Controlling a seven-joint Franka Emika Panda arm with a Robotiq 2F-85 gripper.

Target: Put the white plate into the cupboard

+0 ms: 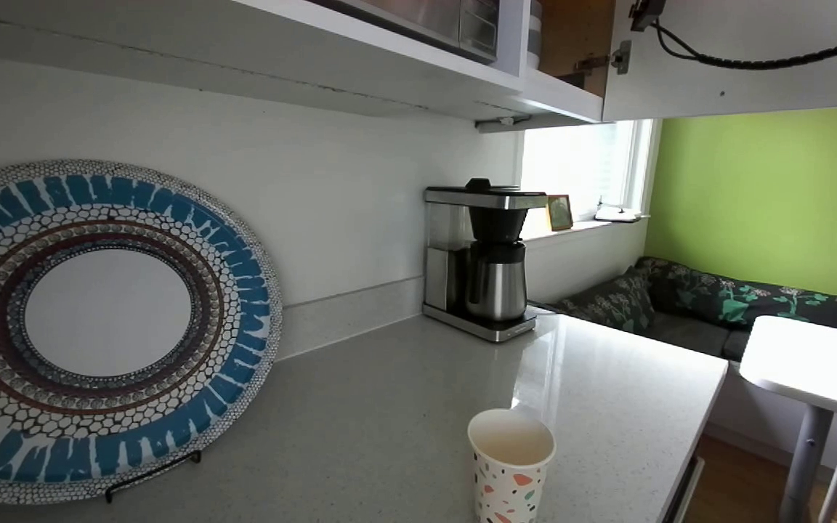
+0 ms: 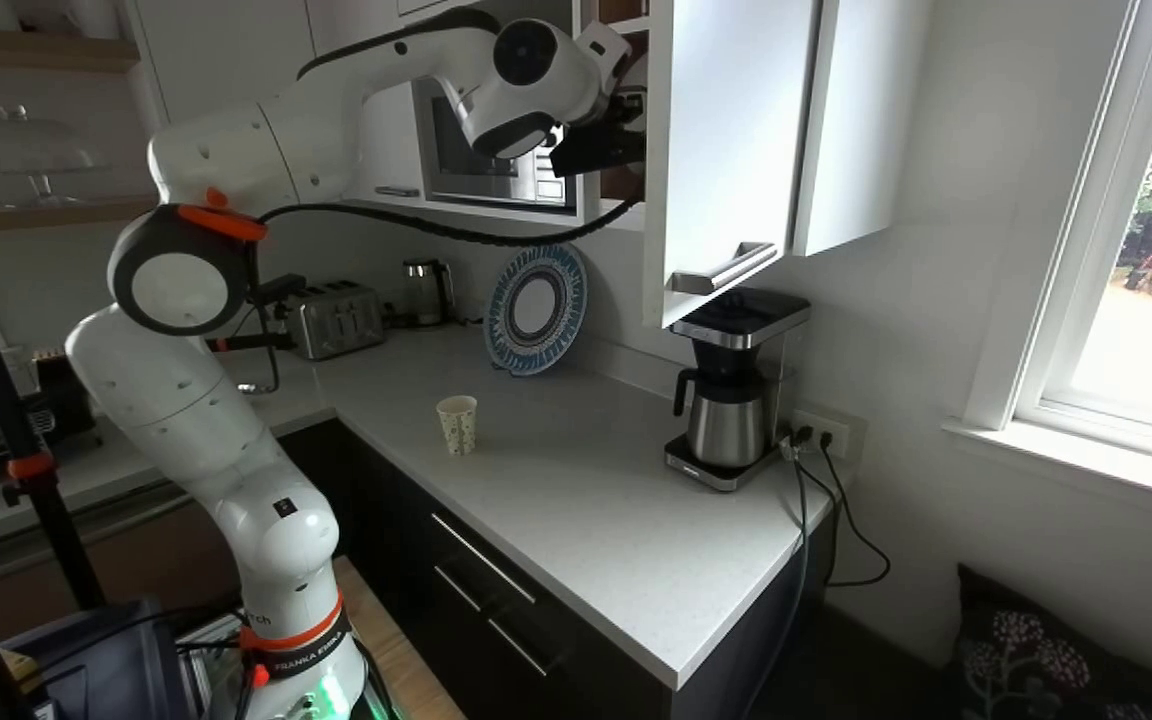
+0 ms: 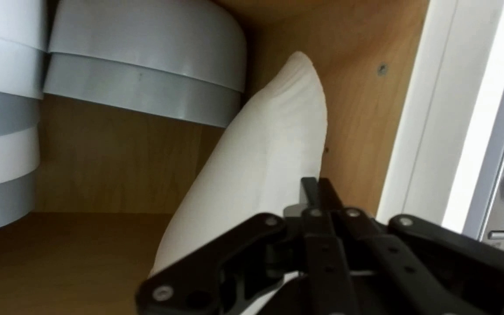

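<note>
The white plate (image 3: 252,170) stands steeply tilted inside the cupboard (image 3: 365,100) in the wrist view. Its upper rim is beside the wooden side wall and close to the grey bowls. My gripper (image 3: 314,181) is shut on the plate's right-hand edge; the lower part of the plate is hidden behind the gripper. In an exterior view the gripper (image 2: 601,148) reaches into the cupboard, with its fingertips hidden behind the open white cupboard door (image 2: 731,130). The open cupboard (image 1: 571,43) also shows in the other camera's exterior view, where gripper and plate are not visible.
Stacked bowls (image 3: 147,65) fill the upper left inside the cupboard, with another stack (image 3: 2,113) at far left. A microwave (image 2: 506,160) adjoins the cupboard. Below on the counter stand a paper cup (image 2: 457,425), a coffee maker (image 2: 731,400) and a blue-patterned platter (image 2: 536,310).
</note>
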